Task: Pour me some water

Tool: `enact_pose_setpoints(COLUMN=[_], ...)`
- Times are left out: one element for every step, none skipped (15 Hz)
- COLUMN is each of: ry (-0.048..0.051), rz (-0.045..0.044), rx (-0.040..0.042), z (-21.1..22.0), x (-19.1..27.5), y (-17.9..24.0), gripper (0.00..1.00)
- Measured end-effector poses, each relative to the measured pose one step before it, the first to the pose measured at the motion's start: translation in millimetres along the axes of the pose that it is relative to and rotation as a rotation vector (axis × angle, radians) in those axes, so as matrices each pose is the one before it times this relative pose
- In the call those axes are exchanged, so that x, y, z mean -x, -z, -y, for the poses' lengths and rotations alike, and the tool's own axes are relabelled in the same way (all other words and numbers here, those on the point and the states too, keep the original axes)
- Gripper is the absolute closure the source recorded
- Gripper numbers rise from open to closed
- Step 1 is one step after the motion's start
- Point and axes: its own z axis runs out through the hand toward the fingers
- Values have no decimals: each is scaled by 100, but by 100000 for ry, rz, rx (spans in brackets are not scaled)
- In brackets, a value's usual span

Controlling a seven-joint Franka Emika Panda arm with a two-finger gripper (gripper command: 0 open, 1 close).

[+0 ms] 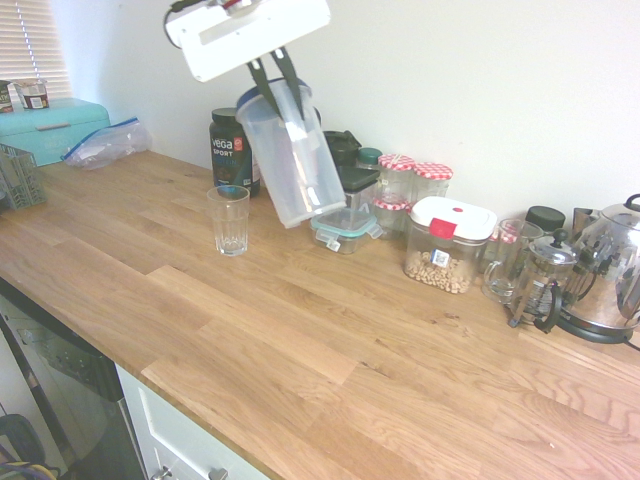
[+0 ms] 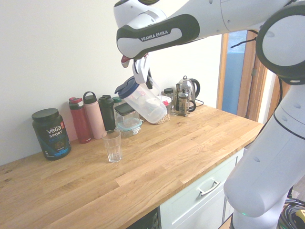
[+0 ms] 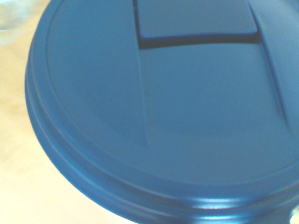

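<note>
Blue plastic forms the lid (image 3: 201, 107) of the translucent pitcher (image 1: 290, 160), which is gripped by its handle side in the hand (image 1: 275, 85), the fingers closed on it. The pitcher is held in the air above the worktop (image 2: 157, 162), tilted, with the lidded end raised and leaning toward the side where the drinking glass (image 1: 231, 222) is placed. The glass stands upright on the worktop, near the black Vega Sport tub (image 1: 232, 150), and no water can be made out in it. Whether water is in the pitcher cannot be told for certain.

The step in hand is judged to be the carrying of the pitcher away from the glass, to be set down. For the next move, the pitcher should be turned more upright and then lowered to the worktop. The pitcher needs to be stood upright before the fingers are opened, or water could be spilled.
</note>
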Motion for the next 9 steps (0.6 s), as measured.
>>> enact_pose_setpoints(ry=[-5501, -5737, -5494, -5513, -5312, -5582, -5683, -5298, -5221], rz=[439, 468, 415, 227, 1, -264, -708, -1130, -1549], rx=[-2304, -2170, -2125, -2134, -1858, -1959, -1775, -1724, -1707], z=[-1544, -1440, -1259, -1295, -1515, -1406, -1253, -859, -712], x=[82, 369, 604, 735, 788, 742, 578, 445, 432], y=[-514, -390, -325, -506, -843, -1013, -1011, -954, -1101], gripper=[100, 100, 100, 100, 100, 100, 100, 100, 100])
